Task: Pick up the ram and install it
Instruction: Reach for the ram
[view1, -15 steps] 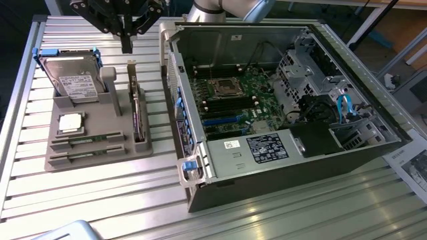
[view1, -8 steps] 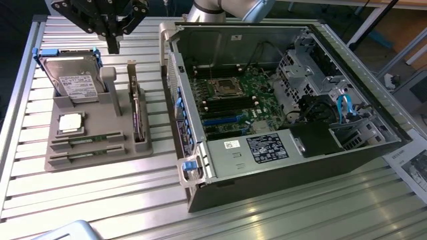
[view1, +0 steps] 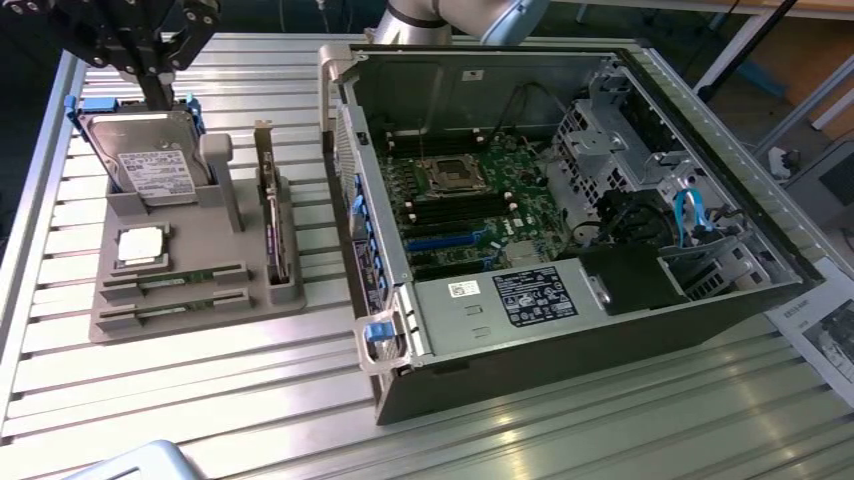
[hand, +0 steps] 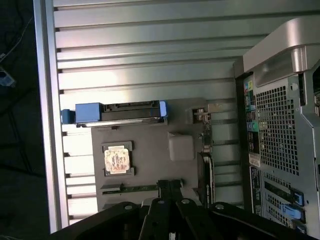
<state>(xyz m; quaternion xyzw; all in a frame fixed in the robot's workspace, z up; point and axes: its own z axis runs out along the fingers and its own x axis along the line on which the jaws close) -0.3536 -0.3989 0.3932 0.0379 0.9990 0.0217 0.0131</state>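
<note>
Nearest in the exterior view, the ram (view1: 176, 276) stands on edge in a slot at the front end of the gray holder (view1: 200, 245), untouched. A second slot just beside it looks filled too, so which stick is meant is open to doubt. In the wrist view a thin green strip of ram (hand: 131, 188) shows beside the dark fingers. Behind the slots lies the processor chip (view1: 142, 247), and beyond it the hard drive (view1: 151, 160) stands upright. The gripper (view1: 159, 95) hangs above the drive, clenched on nothing and well apart from the ram. The expansion card (view1: 274, 215) stands on the holder's side toward the computer case (view1: 561, 330). As I judge it, clenched fingers would strike the stick's top edge rather than straddle it. A grip off the middle could tilt so thin a board in its slot or nudge its neighbour. Inside the case, the memory sockets on the motherboard (view1: 461, 205) are plain to see. I cannot tell whether their latches are open, but cables and the drive cage lie clear of them.
</note>
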